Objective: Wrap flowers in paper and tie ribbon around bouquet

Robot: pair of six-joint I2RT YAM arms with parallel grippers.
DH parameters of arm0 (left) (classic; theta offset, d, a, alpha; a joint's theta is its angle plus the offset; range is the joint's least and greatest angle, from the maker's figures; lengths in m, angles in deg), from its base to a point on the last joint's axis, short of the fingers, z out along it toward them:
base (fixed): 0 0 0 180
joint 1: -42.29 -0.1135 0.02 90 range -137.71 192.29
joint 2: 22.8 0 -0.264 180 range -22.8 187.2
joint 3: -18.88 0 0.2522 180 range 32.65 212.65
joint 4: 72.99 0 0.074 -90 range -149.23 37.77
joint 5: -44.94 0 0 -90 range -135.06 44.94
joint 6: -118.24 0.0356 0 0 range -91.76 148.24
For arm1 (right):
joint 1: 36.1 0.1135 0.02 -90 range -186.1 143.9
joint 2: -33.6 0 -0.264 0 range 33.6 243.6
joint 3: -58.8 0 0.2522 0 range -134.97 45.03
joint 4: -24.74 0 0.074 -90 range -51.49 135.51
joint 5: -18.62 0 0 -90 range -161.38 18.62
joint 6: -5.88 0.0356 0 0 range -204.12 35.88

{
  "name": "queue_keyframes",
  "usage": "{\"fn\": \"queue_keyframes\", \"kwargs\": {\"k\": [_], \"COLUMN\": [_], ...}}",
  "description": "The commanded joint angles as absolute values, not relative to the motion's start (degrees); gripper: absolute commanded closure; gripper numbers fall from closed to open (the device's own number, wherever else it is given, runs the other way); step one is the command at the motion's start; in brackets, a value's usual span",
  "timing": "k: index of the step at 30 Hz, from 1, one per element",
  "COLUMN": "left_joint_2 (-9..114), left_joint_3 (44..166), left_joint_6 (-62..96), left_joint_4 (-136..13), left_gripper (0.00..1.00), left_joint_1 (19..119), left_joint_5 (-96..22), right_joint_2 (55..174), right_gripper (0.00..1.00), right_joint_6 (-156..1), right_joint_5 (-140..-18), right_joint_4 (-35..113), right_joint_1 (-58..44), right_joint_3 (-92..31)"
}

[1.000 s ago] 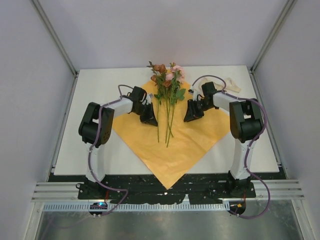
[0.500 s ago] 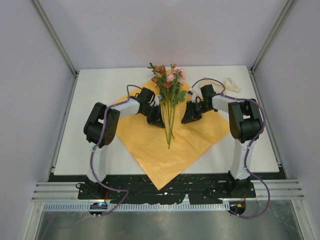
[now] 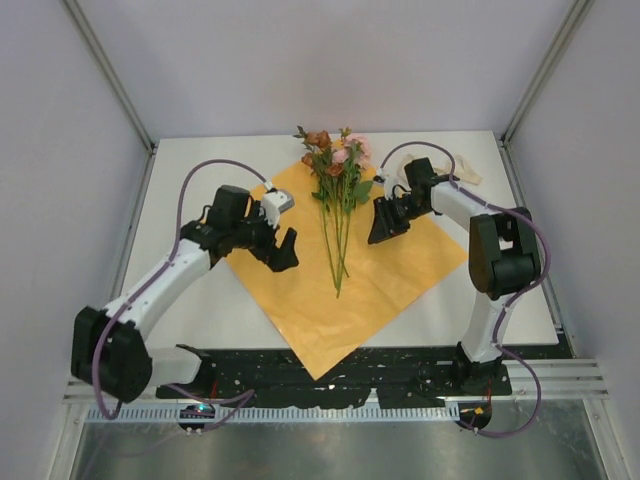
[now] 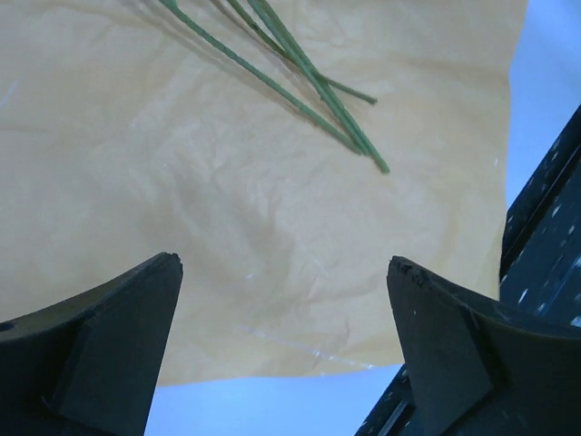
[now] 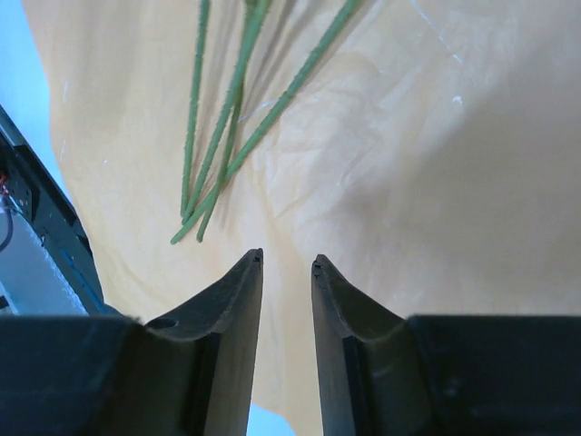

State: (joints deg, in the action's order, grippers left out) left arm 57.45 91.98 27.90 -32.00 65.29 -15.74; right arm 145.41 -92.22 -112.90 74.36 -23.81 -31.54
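Observation:
The orange paper (image 3: 395,270) lies flat as a diamond on the white table. The flowers (image 3: 336,165) rest along its middle, blooms at the far corner and stem ends (image 3: 338,285) pointing toward me. My left gripper (image 3: 284,250) hovers over the paper's left part, left of the stems, jaws wide open and empty. My right gripper (image 3: 381,228) is just right of the stems, its jaws a narrow gap apart with nothing between. Stems (image 4: 313,82) and paper (image 4: 182,182) show beyond the left gripper (image 4: 286,263). The right gripper (image 5: 287,259) sits over paper (image 5: 436,182), near stems (image 5: 231,118). The cream ribbon (image 3: 463,167) lies at the far right.
The white table (image 3: 190,180) is enclosed by grey walls on three sides. A black base rail (image 3: 400,365) runs along the near edge, and the paper's near corner overhangs it. Cables loop above both wrists.
My left arm has swung away to the left from the stems and its jaws have opened wide. The stems, spread a second ago, now lie gathered. The right gripper has barely moved.

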Motion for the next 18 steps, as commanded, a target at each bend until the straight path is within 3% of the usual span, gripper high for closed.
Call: {"fn": "queue_keyframes", "kwargs": {"k": [1,6,10,15,18], "left_joint_2": [46.04,36.81,33.9,40.11,46.35], "left_joint_3": [82.85,72.66,67.54,72.88,77.89], "left_joint_6": [62.19,80.69,81.15,61.95,48.67], "left_joint_4": [-24.88,-20.2,-27.75,-35.66,-38.04], "left_gripper": [0.0,0.0,0.02,0.12,0.16], "left_joint_1": [66.72,68.65,74.36,74.99,69.64], "left_joint_5": [-16.85,-11.23,-16.22,-20.09,-18.09], "right_joint_2": [137.84,136.78,140.38,145.65,147.59], "right_gripper": [0.66,0.7,0.73,0.76,0.76], "right_joint_6": [-97.22,-89.67,-87.11,-87.72,-89.74], "right_joint_5": [-113.12,-114.72,-111.56,-106.11,-101.81], "right_joint_4": [81.22,73.15,70.24,72.15,76.03], "right_joint_1": [-23.53,-20.73,-19.58,-21.25,-22.74], "right_joint_3": [-33.63,-24.85,-23.52,-26.76,-29.93]}}
